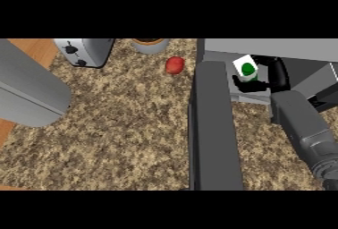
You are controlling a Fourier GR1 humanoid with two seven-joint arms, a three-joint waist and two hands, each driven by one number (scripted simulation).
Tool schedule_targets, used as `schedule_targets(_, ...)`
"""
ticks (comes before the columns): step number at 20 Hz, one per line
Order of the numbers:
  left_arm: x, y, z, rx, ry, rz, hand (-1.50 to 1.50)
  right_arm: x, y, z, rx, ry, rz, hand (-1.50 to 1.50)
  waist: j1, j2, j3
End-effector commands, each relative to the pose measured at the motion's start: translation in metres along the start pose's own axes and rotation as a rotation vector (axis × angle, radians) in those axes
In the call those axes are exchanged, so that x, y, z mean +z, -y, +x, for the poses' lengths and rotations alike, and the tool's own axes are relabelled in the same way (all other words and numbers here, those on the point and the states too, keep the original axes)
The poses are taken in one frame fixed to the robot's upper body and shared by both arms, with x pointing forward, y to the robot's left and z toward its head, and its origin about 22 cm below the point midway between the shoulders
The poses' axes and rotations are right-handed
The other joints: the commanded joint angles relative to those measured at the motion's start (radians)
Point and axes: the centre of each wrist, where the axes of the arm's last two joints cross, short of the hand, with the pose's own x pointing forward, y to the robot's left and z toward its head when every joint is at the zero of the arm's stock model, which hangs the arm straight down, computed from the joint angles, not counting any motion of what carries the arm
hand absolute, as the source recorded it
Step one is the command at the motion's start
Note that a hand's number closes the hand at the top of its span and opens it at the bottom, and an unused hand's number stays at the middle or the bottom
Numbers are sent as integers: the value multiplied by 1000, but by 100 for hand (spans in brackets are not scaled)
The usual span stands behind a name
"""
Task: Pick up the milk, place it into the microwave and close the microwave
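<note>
Filling the left edge of the frame, a large grey rounded object stands over the speckled counter (pixel 119 134), with a toaster (pixel 86 51) and a red fruit (pixel 174 65) along the top. Right of centre the microwave door (pixel 213 129) stands open. At upper right, the right hand (pixel 264 82) is curled round the milk (pixel 246 68), holding it at the microwave (pixel 264 44) opening.

The right hand (pixel 264 80) curls round a white milk carton (pixel 246 68) with a green spot, holding it at the mouth of the microwave (pixel 277 47). The open microwave door (pixel 213 129) stands just left of the hand. Farther left lie a red apple (pixel 175 65), a toaster (pixel 86 51) and a grey pot (pixel 150 44).
</note>
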Motion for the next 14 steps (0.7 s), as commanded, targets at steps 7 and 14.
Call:
schedule_targets(7,-13,-2,0,-5,-1,-46,-150,-17,27,11,102,-26,-104,150,36,28,3)
schedule_targets(14,-19,-5,-1,2,19,-71,-150,-23,40,16,125,-37,-163,150,66,45,4)
